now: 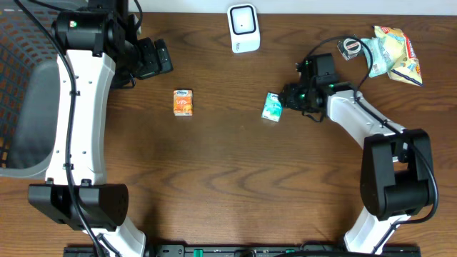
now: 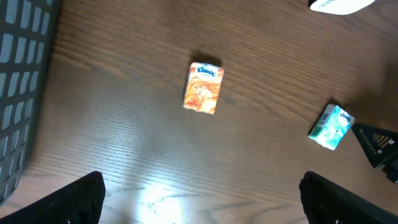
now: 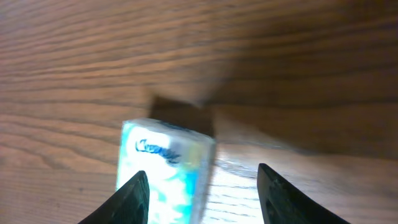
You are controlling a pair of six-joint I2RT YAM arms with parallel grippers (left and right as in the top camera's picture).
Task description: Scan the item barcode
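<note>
1. The right tool [image 3: 199, 186] is seen with dark, tapered jaws parted; the left tool [image 2: 202, 199] is spread wide and empty.
2. A glossy, rectangular teal tissue pack [image 3: 165, 174] lies on the wood-grained worktop [image 1: 235, 178] between the right jaws, close against one, clear of the other.
3. Its lower end is cut off, its lettering blurred; no barcode can be made out.
4. A white, rounded scanner [image 1: 243, 27] is set well apart.

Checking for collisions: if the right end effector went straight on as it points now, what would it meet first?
Probably the teal tissue pack, lying just ahead of the right end effector; exact depth is unclear.
</note>
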